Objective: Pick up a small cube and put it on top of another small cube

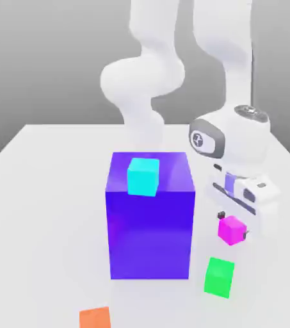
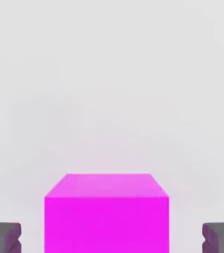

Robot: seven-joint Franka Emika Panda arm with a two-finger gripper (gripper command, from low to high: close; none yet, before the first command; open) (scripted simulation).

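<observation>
- The claw (image 1: 233,224) hangs low over the table (image 1: 38,192), with one finger on each side of the pink cube (image 1: 232,229).
- In the hand view, the two grey fingertips (image 2: 4,238) stand a little way off from the pink cube's (image 2: 107,217) sides. So the claw is partly open and is not squeezing the cube yet.
- If the claw lifts too soon, the cube may stay on the table.
- If one finger touches first, the cube may slide or turn and slip out.
- The green cube (image 1: 219,277) sits near the pink one, at about 6 o'clock from it. A low carry could bump it away.
- If the pink cube is set down off-centre, it may tip off.
- The big blue block (image 1: 150,224), with a light blue cube (image 1: 143,176) on top, stands at 9 o'clock. A wide swing could hit it.
- The orange cube (image 1: 95,318) is far off, at about 8 o'clock.
</observation>
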